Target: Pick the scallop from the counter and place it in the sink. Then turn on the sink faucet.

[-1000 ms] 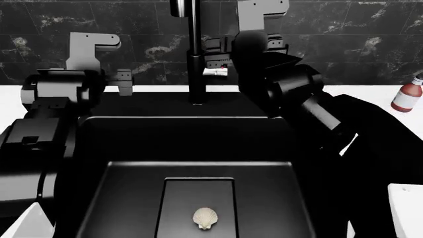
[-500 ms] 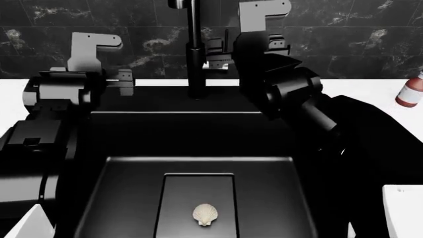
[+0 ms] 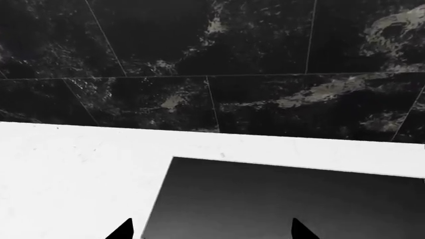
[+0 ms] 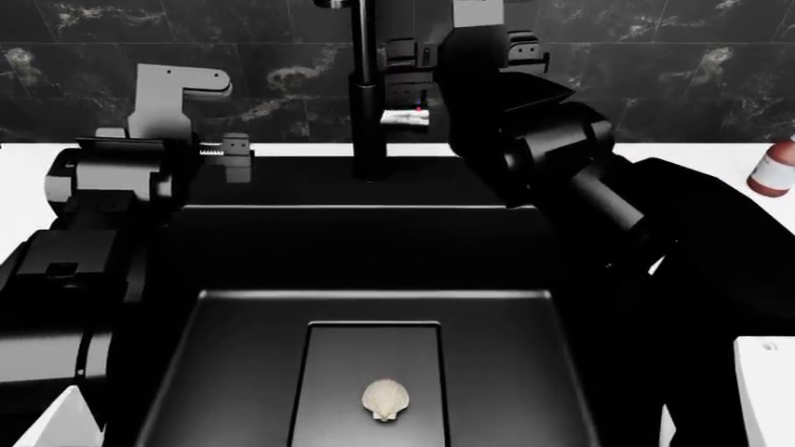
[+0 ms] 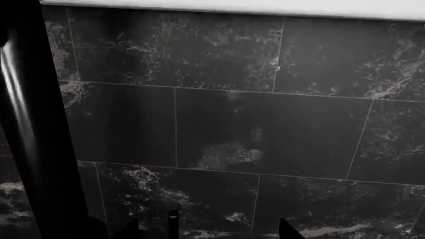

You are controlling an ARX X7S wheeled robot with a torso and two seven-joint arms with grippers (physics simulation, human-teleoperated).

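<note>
Readable text: none on any surface.
Bottle (image 4: 775, 170) label: too small to read.

Black marbled wall tiles (image 4: 646, 84) with pale veining and thin grey grout lines ran across the back of the room, at twelve o'clock from where I stood. A small red-and-white bottle (image 4: 774, 171) stood upright at about two o'clock, just below the tiles. A white, flat-topped object (image 4: 764, 391) showed at four o'clock, cut off at the edge.
</note>
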